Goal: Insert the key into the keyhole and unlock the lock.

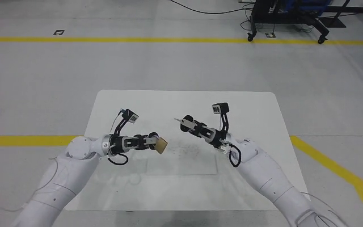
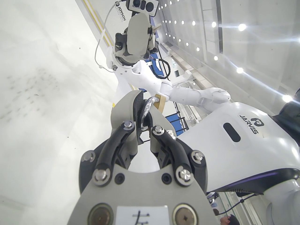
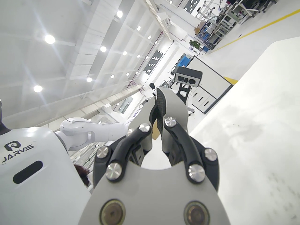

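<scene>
The key (image 1: pixel 178 120) is hard to make out: from the top view it is a thin pale sliver poking out of the right gripper (image 1: pixel 186 122), and from the left wrist view it is a small stub (image 2: pixel 155 27) at that gripper's edge. In the right wrist view the right gripper (image 3: pixel 159 101) has its ribbed pads (image 3: pixel 160 108) pressed together, and they hide the key between them. The keyhole cannot be seen in any view.

The padlock (image 1: pixel 161 146) is held above the white desk (image 1: pixel 249 108) by the left gripper (image 1: pixel 152 142), clamped on it. In the left wrist view the left gripper (image 2: pixel 144 110) grips the steel shackle (image 2: pixel 148 106), and its fingers (image 2: pixel 127 108) cover all but a corner of the brass body (image 2: pixel 160 103).

The two grippers face each other over the middle of the desk, key tip and padlock near but apart. Grey scuff marks (image 1: pixel 190 150) speckle the desk below them.

Yellow floor lines (image 1: pixel 113 39) run past the desk on the far side and on both flanks. A black wheeled stand (image 1: pixel 289 17), cut off by the frame's edge, sits at the far right, with a dark cable (image 1: pixel 204 11) trailing on the floor beside it.
</scene>
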Action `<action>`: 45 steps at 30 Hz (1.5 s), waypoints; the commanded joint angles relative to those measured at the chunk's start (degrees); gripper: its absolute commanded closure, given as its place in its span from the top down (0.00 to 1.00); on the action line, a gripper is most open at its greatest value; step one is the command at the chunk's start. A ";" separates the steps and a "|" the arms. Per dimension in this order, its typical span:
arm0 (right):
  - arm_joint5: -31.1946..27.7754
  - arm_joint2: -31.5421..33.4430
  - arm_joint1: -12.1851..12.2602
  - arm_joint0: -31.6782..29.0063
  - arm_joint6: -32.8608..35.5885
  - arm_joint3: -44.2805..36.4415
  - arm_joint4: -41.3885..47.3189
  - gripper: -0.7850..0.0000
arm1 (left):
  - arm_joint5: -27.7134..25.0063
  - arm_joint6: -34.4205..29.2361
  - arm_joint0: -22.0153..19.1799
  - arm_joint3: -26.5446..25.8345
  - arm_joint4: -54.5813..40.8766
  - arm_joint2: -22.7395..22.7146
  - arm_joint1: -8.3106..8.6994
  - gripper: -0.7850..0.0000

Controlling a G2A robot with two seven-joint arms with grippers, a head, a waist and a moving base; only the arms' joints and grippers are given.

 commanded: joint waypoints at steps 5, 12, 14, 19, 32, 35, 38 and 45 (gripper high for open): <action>-2.81 -3.32 -1.83 2.64 3.67 3.30 3.10 0.00 | 1.41 -0.39 -2.99 2.41 1.51 1.80 -1.27 0.00; -3.77 -5.96 -3.22 3.43 8.50 4.54 7.04 0.00 | 2.03 -0.96 -5.60 5.13 0.88 2.41 -2.47 0.00; -4.51 -5.57 -3.23 3.79 10.87 5.50 9.66 0.00 | 1.97 -0.80 -6.13 5.65 1.30 2.41 -2.71 0.00; -5.15 -3.92 -2.83 3.27 12.42 4.66 14.65 0.00 | 1.85 -0.52 -5.92 6.59 -0.78 2.19 -3.11 0.00; -5.09 -2.05 -2.21 1.94 12.48 3.97 19.04 0.00 | 4.02 4.94 -2.72 -0.23 4.80 0.50 -2.51 0.00; -5.54 -1.32 -2.09 0.84 11.02 3.68 16.70 0.00 | 20.52 6.87 -3.98 -2.06 5.93 0.71 -2.26 0.00; -6.49 0.50 -1.63 -1.11 9.99 3.40 15.63 0.00 | 27.51 6.33 -5.57 -2.23 6.94 0.92 -2.34 0.00; -5.24 10.13 2.17 -4.85 12.02 -3.27 1.44 0.00 | 47.88 1.26 -14.14 5.92 0.87 6.74 -5.22 0.00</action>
